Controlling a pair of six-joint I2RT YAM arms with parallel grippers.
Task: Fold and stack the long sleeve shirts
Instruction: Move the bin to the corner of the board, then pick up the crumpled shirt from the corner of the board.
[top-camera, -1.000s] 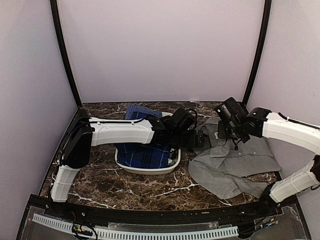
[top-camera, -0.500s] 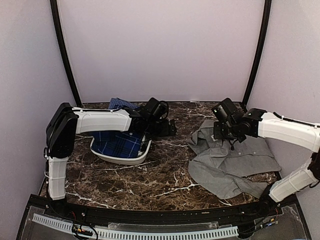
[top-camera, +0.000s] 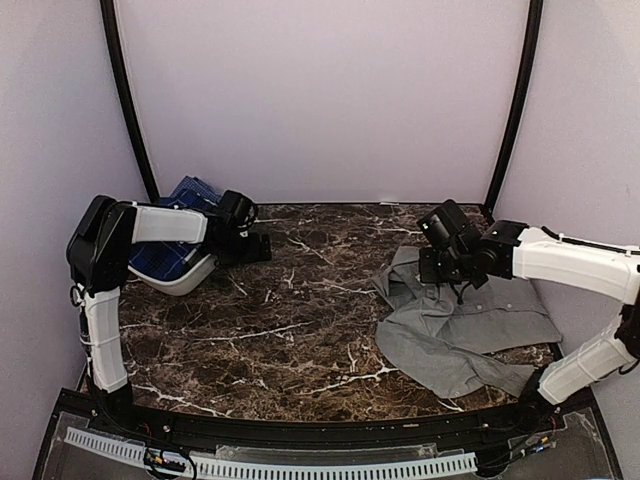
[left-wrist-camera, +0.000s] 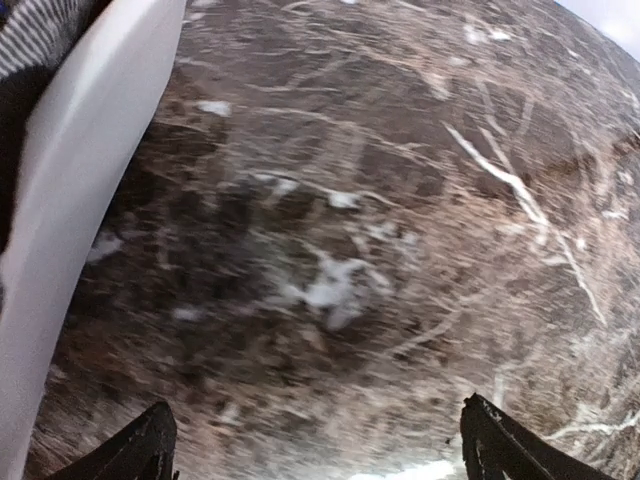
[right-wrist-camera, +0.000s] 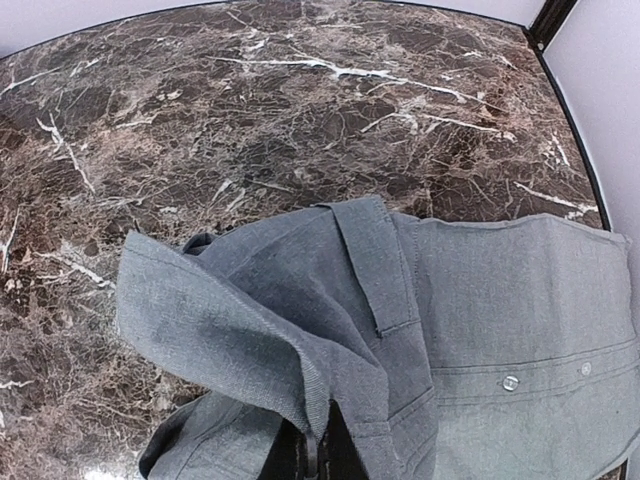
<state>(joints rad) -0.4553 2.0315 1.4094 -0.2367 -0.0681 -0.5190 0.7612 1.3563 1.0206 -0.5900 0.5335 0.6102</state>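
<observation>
Grey shirt (top-camera: 465, 335), a collared button-up, lies crumpled on the right half of the tabletop (top-camera: 290, 330), spread from near the far right corner toward the near edge. Right gripper (right-wrist-camera: 312, 452) sits directly over the far left part of this shirt, beside the collar. Its fingers are pressed together on a fold of the grey cloth, which rises to them and drapes around them, so the wrist view shows little of the fingertips. A buttoned seam with two pale buttons runs to the right of the pinched fold.

Plaid shirt (top-camera: 172, 258), dark blue with thin white lines, is bundled inside the white basket (top-camera: 190, 283), one part standing above the rim. The basket sits in the far left corner of the tabletop and appears tilted. Left gripper (left-wrist-camera: 325, 462) is just beside the basket's right wall, low over bare marble, its two fingers spread wide and holding nothing. Whether a finger touches the basket cannot be told. The plaid shirt lies to the left of this gripper, behind the basket wall. The two shirts are well apart, at opposite sides of the tabletop.
</observation>
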